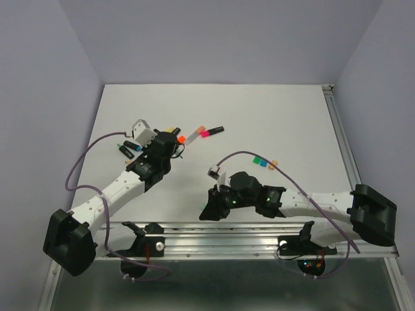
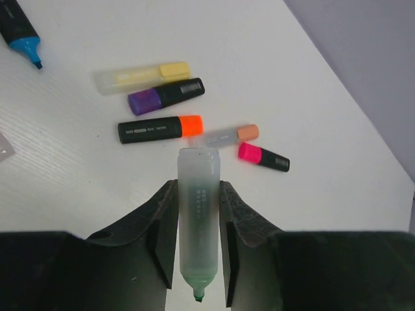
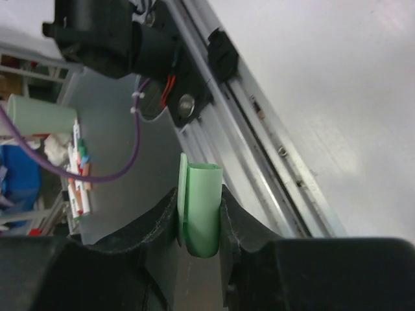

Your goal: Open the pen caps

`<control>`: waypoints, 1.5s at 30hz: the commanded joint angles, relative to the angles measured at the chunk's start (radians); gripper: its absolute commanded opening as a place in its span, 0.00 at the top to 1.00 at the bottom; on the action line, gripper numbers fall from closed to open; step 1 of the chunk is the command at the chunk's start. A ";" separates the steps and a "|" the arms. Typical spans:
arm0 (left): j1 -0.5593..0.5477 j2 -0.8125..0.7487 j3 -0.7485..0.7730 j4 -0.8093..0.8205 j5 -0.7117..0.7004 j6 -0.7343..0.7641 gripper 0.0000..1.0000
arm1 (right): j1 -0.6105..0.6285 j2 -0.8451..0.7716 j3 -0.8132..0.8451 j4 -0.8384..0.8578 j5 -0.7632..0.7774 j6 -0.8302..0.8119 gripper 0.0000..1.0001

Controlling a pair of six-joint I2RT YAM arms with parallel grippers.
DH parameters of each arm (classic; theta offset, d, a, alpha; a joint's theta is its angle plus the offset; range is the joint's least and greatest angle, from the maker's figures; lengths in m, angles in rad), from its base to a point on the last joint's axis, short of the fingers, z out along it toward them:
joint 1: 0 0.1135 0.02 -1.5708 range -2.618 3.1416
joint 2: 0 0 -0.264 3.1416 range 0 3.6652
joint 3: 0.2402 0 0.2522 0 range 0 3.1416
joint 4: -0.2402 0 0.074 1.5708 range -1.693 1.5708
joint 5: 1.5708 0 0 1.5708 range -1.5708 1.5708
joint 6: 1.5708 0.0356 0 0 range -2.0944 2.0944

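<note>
We see a flat, matte white surface (image 1: 259, 116) boxed in by plain pale lavender walls (image 1: 214, 39) at the back and on both sides. A silver aluminium rail (image 1: 227, 234) runs along its near edge, and a slimmer aluminium strip (image 1: 342, 146) along its right edge. Below the near edge lies a dull grey-green sheet (image 1: 227, 291). The light is soft and even, and shadows are faint.

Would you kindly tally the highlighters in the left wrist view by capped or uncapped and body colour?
Capped, black body: 3 (purple highlighter, orange highlighter, pink highlighter)
Capped, pale body: 2 (yellow highlighter, peach highlighter)
Uncapped: 2 (blue highlighter, mint highlighter)
Total: 7
</note>
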 commanded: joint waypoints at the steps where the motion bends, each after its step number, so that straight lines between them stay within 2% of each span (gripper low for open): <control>1: 0.039 -0.007 0.048 0.063 -0.069 0.105 1.00 | 0.016 -0.062 -0.055 0.095 -0.106 0.057 0.99; 4: 0.056 -0.029 0.046 0.054 -0.064 0.135 1.00 | 0.016 -0.089 -0.038 0.021 -0.006 0.043 0.99; 5: 0.062 -0.041 0.046 0.043 -0.064 0.145 1.00 | 0.016 -0.099 -0.024 -0.066 0.040 0.034 0.99; 7: 0.085 -0.052 0.063 -0.035 -0.066 0.147 1.00 | 0.009 -0.099 0.018 -0.152 0.180 0.025 0.99; 9: 0.100 -0.050 0.069 -0.069 -0.043 0.190 1.00 | -0.010 -0.100 0.028 -0.215 0.226 0.021 0.99; 15: 0.217 0.048 0.085 -0.253 0.032 0.173 1.00 | -0.244 -0.120 0.029 -0.367 0.282 -0.008 0.99; 16: 0.229 0.060 0.079 -0.274 0.037 0.173 1.00 | -0.292 -0.120 0.034 -0.393 0.343 -0.015 0.99; 22: 0.368 0.121 0.060 -0.320 0.095 0.155 1.00 | -0.447 -0.137 0.045 -0.525 0.480 -0.055 0.99; 27: 0.479 0.140 0.040 -0.337 0.100 0.153 1.00 | -0.547 -0.125 0.028 -0.519 0.477 -0.071 0.98; 38: 0.605 0.240 0.007 -0.319 0.082 0.113 1.00 | -0.668 -0.142 -0.007 -0.518 0.490 -0.110 0.93; 41: 0.642 0.264 0.007 -0.269 0.086 0.124 0.91 | -0.685 -0.160 -0.015 -0.519 0.488 -0.115 0.91; 45: 0.668 0.344 0.054 -0.258 0.092 0.138 0.91 | -0.699 -0.177 -0.018 -0.534 0.482 -0.121 0.90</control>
